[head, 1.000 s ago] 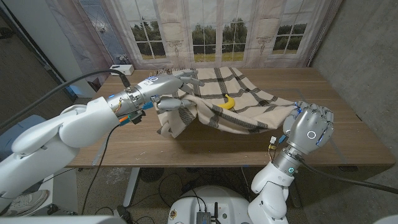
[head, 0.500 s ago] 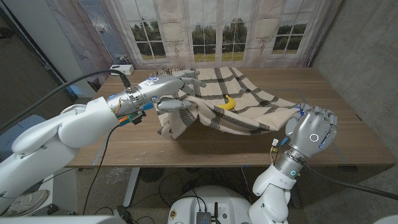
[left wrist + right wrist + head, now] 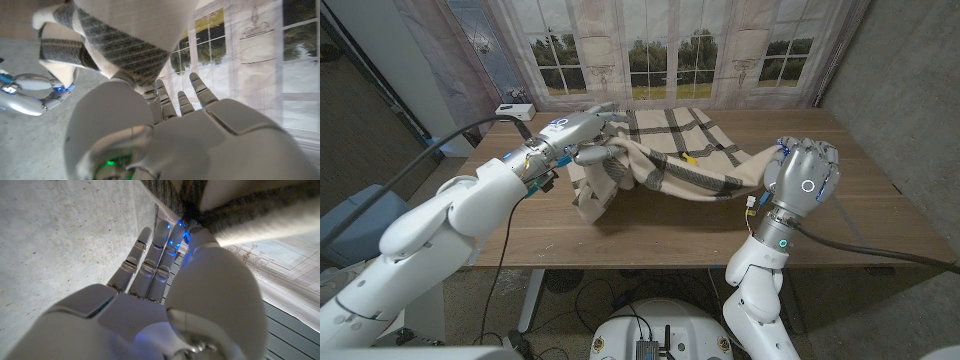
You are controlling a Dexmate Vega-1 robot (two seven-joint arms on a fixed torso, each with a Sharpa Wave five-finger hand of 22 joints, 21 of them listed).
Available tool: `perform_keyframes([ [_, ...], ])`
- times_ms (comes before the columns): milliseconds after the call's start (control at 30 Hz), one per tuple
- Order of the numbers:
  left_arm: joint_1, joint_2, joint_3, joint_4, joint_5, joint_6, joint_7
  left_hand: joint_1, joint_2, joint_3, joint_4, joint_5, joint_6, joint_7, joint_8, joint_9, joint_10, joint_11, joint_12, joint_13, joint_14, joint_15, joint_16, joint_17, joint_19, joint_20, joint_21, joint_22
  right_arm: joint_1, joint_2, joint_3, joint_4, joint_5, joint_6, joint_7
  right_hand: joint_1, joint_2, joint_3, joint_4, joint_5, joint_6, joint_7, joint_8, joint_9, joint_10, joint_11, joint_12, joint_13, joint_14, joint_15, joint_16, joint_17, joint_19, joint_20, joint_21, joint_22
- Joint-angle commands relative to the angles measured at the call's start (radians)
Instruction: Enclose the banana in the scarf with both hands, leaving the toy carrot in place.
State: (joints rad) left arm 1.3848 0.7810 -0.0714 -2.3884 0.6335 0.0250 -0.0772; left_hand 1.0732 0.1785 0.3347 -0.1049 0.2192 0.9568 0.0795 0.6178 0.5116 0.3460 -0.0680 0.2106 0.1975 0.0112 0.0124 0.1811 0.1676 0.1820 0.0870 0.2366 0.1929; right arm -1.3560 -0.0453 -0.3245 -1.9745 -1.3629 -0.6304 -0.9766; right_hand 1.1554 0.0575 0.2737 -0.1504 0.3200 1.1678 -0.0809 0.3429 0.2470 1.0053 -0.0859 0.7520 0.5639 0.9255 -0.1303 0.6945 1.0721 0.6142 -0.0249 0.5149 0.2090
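Left hand (image 3: 582,138) clamped on one edge of the scarf (image 3: 670,160), now further back over the wooden table (image 3: 650,235) than a second ago; cloth pinched between thumb and fingers (image 3: 172,102) in the left wrist view, a striped fold hanging from the grip. Right hand (image 3: 803,172) clenched on the opposite edge, lifted and carried inward from its earlier spot near the front right, so that the near side of the scarf is raised off the table and sags between the two hands. Banana (image 3: 691,156) inside that fold, earlier lying plain on top, now only a small yellow sliver showing above the lifted edge. A loose corner of scarf trailing down onto the table below the left hand. Toy carrot impossible to make out. Beyond the table, a curtain printed with windows (image 3: 670,50); a small white box (image 3: 515,109) at the far left corner.
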Motion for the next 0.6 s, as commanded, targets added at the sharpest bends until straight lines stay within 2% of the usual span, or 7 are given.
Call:
perform_keyframes([
  [33, -0.089, -0.044, 0.106, 0.099, 0.239, 0.389, 0.183, 0.004, 0.0, 0.005, 0.007, -0.001, 0.006, -0.015, 0.007, -0.001, 0.004, -0.006, 0.0, 0.005, 0.003, -0.005, 0.0, 0.001, 0.007, -0.004, 0.007, 0.003, 0.263, -0.199, -0.138, 0.1, 0.146, -0.09, 0.099, -0.01, 0.002, 0.004, 0.001, -0.003, 0.012, -0.004, 0.005, 0.001, 0.002, -0.009, -0.002, 0.003, 0.012, -0.091, -0.004, 0.003, -0.002, 0.001, 0.007, 0.0],
  [267, -0.166, 0.001, 0.163, 0.147, 0.233, 0.447, 0.208, -0.002, -0.001, 0.002, 0.01, -0.003, 0.003, -0.023, 0.007, -0.003, 0.004, -0.009, -0.001, 0.005, 0.004, -0.005, 0.001, 0.001, 0.007, -0.003, 0.007, 0.003, 0.381, -0.253, -0.2, 0.166, 0.249, -0.128, 0.103, -0.011, 0.001, 0.006, 0.001, -0.003, 0.012, -0.008, 0.005, 0.0, 0.004, -0.011, -0.003, 0.003, 0.013, -0.091, -0.009, 0.005, -0.003, 0.002, 0.01, 0.0],
  [600, -0.301, 0.057, 0.273, 0.209, 0.215, 0.486, 0.221, -0.004, -0.003, 0.001, 0.011, -0.005, 0.014, -0.03, 0.009, -0.009, 0.008, -0.014, -0.001, 0.005, 0.005, -0.01, 0.001, 0.0, 0.01, -0.008, 0.008, 0.002, 0.497, -0.318, -0.256, 0.232, 0.379, -0.154, 0.108, -0.013, 0.0, 0.011, 0.001, -0.002, 0.012, -0.007, 0.004, -0.001, 0.005, -0.015, -0.007, 0.004, 0.015, -0.092, -0.018, 0.007, -0.004, 0.002, 0.014, -0.002],
])
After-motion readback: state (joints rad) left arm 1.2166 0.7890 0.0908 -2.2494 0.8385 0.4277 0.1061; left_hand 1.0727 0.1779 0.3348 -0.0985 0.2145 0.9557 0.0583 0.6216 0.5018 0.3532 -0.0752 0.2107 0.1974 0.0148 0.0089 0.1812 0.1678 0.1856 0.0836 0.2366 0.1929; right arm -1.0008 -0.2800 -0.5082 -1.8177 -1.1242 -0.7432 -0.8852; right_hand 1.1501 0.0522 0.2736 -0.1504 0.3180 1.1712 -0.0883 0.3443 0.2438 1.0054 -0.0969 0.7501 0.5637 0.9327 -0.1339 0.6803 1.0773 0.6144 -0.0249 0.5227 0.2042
